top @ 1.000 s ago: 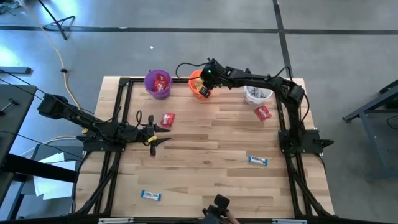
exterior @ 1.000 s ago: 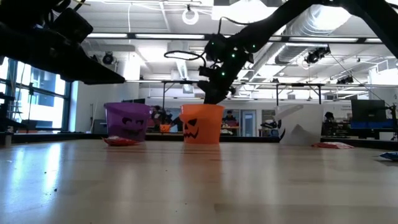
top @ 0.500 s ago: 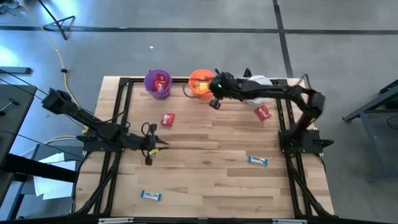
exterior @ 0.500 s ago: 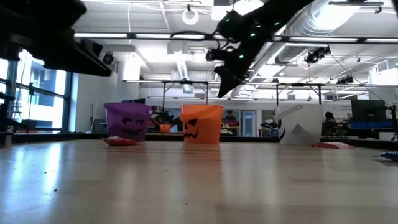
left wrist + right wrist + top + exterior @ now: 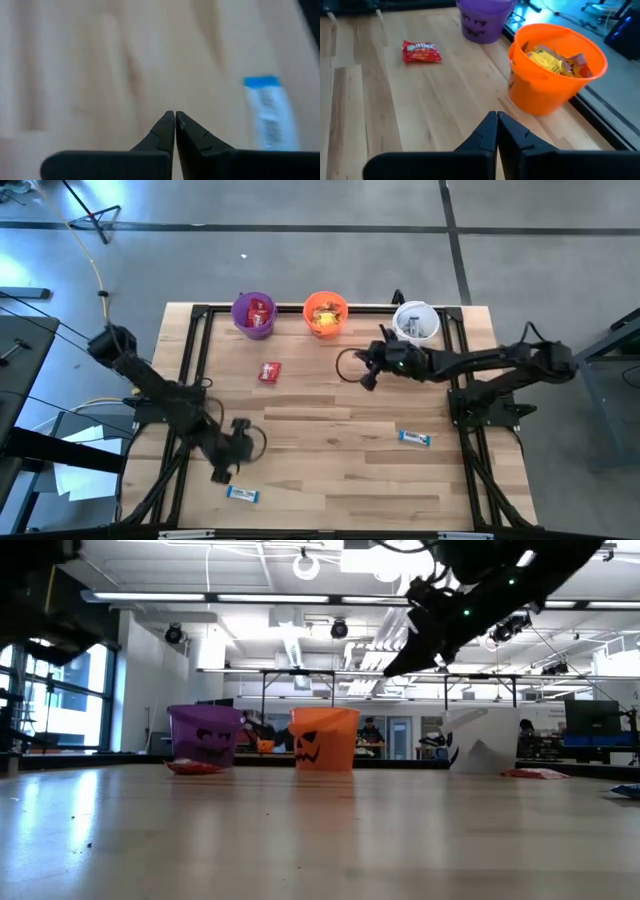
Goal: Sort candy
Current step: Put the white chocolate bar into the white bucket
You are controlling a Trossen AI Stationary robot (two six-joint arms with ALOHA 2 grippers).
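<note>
Candy lies loose on the wooden table: a red packet [image 5: 269, 372] left of the middle, a blue-and-white bar [image 5: 243, 494] near the front left, and another bar [image 5: 414, 438] at the right. My left gripper [image 5: 218, 476] is shut and empty, pointing steeply down just short of the front-left bar [image 5: 267, 112]. My right gripper [image 5: 364, 380] hangs shut and empty above the table, in front of the orange bucket [image 5: 555, 70], which holds yellow packets [image 5: 552, 59]. A second red packet [image 5: 540, 774] lies at the right, under my right arm.
Three small buckets stand along the far edge: purple [image 5: 253, 315] with red candy inside, orange [image 5: 325, 315] and white [image 5: 414, 323]. A black frame borders the table's left, right and far sides. Bare wood lies across the middle and the front.
My left gripper has swung from beside the red packet toward the table's near edge, tipped downward and shut, ending by the front-left blue bar. My right gripper has drawn back from over the orange bucket toward the table's right and near side.
</note>
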